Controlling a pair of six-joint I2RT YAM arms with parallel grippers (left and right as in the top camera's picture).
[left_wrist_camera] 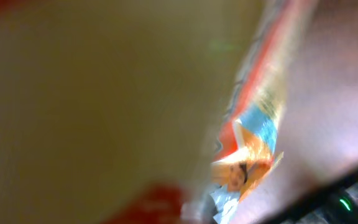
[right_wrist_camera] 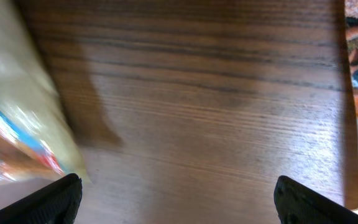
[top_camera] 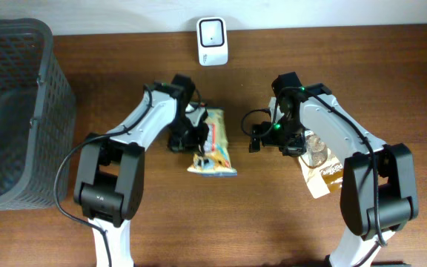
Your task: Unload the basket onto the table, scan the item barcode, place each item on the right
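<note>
At the far left a grey basket (top_camera: pixel 56 111) stands on the worktop (top_camera: pixel 273 215), well apart from everything else. My left claw (top_camera: pixel 186 137) comes next. It is fully closed, pinching the left edge of the snack packet (top_camera: pixel 215 144) near its lower end. The packet lies lengthwise between my two arms, its long side running toward and away from me, and its colourful printed face shows from above. In my left wrist camera the packet (left_wrist_camera: pixel 253 124) sits so close that it is mostly blur, with only orange, blue and red print to make out. I cannot see a barcode in any view. Up against the far edge of the worktop, straight beyond the packet and well apart from it, stands the white scanner (top_camera: pixel 213 41). My right claw (top_camera: pixel 258 141) hangs just right of the packet with nothing in it. Its fingers (right_wrist_camera: pixel 48 202) stand wide apart over bare wood in my right wrist camera (right_wrist_camera: pixel 179 199), with the snack packet (right_wrist_camera: pixel 11 124) blurred at the left edge. Beneath my right arm, further right, lies a brown packet (top_camera: pixel 323 178).
</note>
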